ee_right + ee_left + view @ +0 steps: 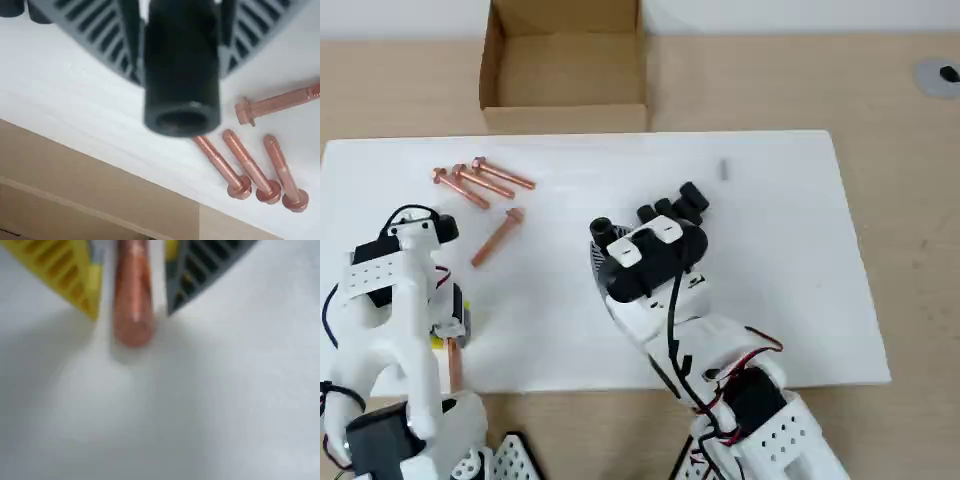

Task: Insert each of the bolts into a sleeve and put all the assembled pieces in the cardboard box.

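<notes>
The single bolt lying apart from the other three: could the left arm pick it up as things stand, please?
Probably not yet. The single bolt lies near with nothing between, but the left gripper is shut on another bolt.

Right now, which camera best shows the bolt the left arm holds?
The left wrist view: the bolt sits close up, its rounded tip between the left end effector's yellow and black fingers. The high view catches just some shank beside the arm. The right wrist view faces four loose bolts.

Table (910, 200) with white sheet (780, 290); box (565, 72) at 12 o'clock, bolts (485, 184) at 10 o'clock, sleeves (692, 194) near centre.
</notes>
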{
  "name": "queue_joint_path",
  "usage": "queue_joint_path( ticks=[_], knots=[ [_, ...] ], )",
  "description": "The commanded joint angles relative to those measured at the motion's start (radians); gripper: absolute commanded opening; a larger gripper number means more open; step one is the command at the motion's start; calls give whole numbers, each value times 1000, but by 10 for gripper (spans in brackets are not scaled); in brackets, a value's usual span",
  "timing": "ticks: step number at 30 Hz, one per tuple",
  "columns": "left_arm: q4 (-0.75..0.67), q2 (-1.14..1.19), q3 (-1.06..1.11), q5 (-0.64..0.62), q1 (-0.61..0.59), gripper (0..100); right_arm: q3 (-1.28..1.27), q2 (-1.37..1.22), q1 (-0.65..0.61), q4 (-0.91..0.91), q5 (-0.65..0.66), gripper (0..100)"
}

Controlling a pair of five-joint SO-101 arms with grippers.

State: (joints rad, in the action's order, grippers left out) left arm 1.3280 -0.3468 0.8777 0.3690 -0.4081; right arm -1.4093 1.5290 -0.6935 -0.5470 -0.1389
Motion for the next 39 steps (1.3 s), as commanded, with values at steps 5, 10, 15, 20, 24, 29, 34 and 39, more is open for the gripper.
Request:
queue_joint_path(
  ticks=[5,10,15,20,24,29,34,39],
  knots=[
    [-8,-18,20,23,-91,64,74,1,12,0,0,9],
    [-26,-18,72,114,-80,8,76,1,12,0,0,9],
    [-26,-28,63,120,-83,9,76,1,12,0,0,9],
    [52,-28,-178,158,-80,9,73,1,12,0,0,9],
    [209,-28,-417,299,-57,9,76,2,12,0,0,9],
    [322,-22,-600,560,-57,9,76,2,12,0,0,9],
    [333,-18,-603,614,-41,7,76,1,12,2,-25,9],
    [425,-28,-483,493,-64,9,74,1,15,0,-28,9]
  ],
)
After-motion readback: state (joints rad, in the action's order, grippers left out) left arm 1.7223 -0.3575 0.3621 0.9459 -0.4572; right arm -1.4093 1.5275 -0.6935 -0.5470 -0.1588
